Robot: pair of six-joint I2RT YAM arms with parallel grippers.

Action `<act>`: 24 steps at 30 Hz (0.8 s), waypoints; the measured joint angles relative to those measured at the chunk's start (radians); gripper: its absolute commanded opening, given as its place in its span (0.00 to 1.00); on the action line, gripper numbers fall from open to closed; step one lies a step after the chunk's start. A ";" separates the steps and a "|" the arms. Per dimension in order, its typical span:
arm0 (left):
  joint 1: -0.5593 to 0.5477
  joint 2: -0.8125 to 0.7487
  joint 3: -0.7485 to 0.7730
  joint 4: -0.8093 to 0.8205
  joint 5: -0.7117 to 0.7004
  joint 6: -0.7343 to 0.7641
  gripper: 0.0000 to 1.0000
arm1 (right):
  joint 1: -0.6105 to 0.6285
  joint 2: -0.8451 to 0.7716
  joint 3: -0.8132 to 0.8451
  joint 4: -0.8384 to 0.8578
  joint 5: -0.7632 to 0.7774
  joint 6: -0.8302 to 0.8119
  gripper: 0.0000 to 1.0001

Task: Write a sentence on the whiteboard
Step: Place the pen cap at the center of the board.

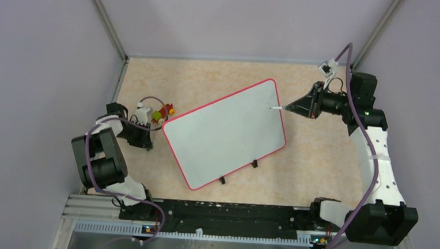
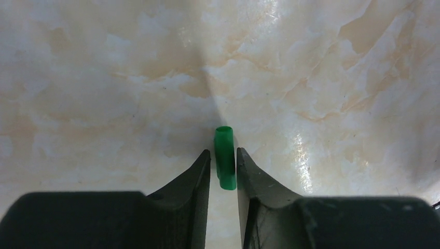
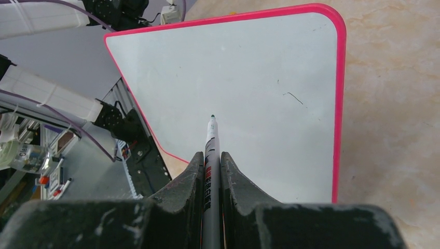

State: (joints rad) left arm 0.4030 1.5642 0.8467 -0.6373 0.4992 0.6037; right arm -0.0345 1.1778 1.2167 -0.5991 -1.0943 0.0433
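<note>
Flat glossy whiteboard [image 1: 223, 133], rounded pink-red rim, askew on marbled beige counter [image 1: 319, 159], right pincer [image 3: 211, 153] pinching slim white marker [image 3: 211, 132], tip over board's far-right corner, left pincer [image 2: 223, 151] releasing green plastic cap [image 2: 224, 141].

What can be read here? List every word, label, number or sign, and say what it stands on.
Nothing can be read for certain.
marker: red and black print on the barrel, too blurred to read.
whiteboard: no words, only a short dark stroke.
clutter beside the table: labels too small to read.
</note>
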 measured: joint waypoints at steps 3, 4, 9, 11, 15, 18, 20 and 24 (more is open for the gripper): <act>-0.012 0.000 0.000 0.000 0.000 -0.002 0.34 | 0.000 0.000 0.000 -0.005 0.002 -0.007 0.00; -0.015 -0.002 0.000 0.000 0.000 -0.003 0.35 | 0.000 0.000 0.000 -0.010 0.002 -0.009 0.00; -0.032 -0.005 0.000 -0.002 -0.010 -0.006 0.42 | 0.002 0.000 0.000 -0.023 0.003 -0.017 0.00; -0.036 -0.009 0.000 -0.006 -0.010 -0.007 0.47 | 0.006 0.000 0.000 -0.026 0.003 -0.017 0.00; -0.042 -0.013 0.012 -0.041 0.005 -0.007 0.54 | 0.014 0.001 0.009 -0.050 0.007 -0.033 0.00; -0.043 -0.018 0.067 -0.121 0.051 -0.011 0.56 | 0.028 0.006 0.044 -0.087 0.014 -0.063 0.00; -0.043 -0.034 0.129 -0.166 0.100 -0.016 0.56 | 0.059 0.019 0.094 -0.121 0.017 -0.091 0.00; -0.043 -0.103 0.245 -0.227 0.186 -0.030 0.60 | 0.122 0.047 0.175 -0.161 0.031 -0.131 0.00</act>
State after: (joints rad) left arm 0.3599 1.4609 1.0920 -0.8642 0.6853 0.5739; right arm 0.0879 1.2251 1.3918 -0.7597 -1.0637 -0.0879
